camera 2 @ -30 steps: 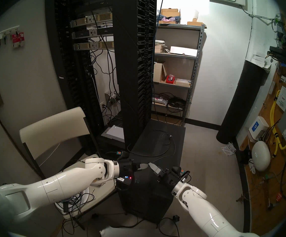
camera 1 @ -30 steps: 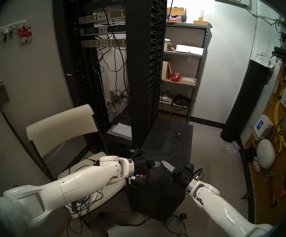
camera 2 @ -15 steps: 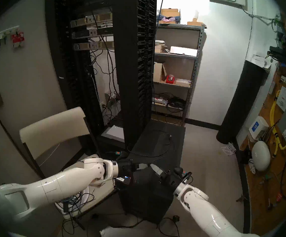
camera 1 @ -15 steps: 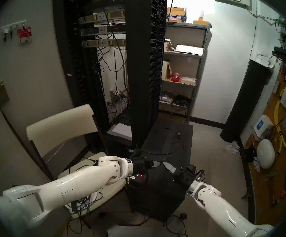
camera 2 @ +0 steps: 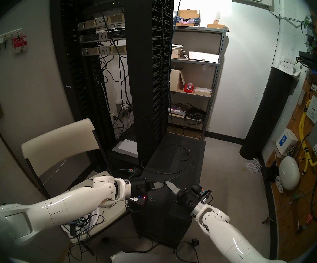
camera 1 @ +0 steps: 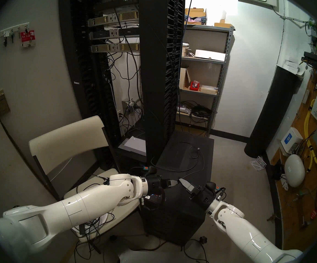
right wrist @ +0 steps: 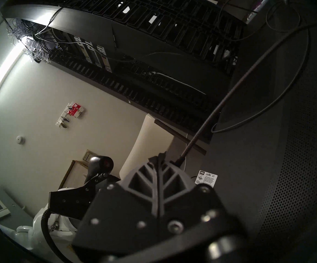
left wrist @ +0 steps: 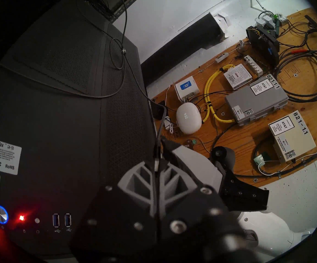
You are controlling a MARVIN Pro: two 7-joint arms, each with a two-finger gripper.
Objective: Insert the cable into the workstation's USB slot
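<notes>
The workstation [camera 1: 172,205] is a black tower; its two blue USB slots [left wrist: 56,220] sit beside a red LED and a blue-lit button. The thin dark cable [camera 1: 197,158] loops over the tower's top. My left gripper [left wrist: 156,162] is shut on the cable's black plug, whose metal tip shows between the fingers. It hovers above the tower's front, to the right of the slots. My right gripper [right wrist: 160,158] meets it tip to tip and is shut. The cable [right wrist: 229,97] runs straight into its fingertips, just behind the plug.
A tall black server rack [camera 1: 159,76] rises right behind the tower. A cream folding chair [camera 1: 68,135] stands at the left, with a heap of cords [camera 1: 93,222] on its seat. Metal shelves [camera 1: 201,76] stand at the back, and wall boxes and wiring [camera 1: 305,143] line the right.
My right gripper's fingers have closed at the cable's plug end. Both arms shook briefly and stand almost where they were. The left grip is unchanged.
</notes>
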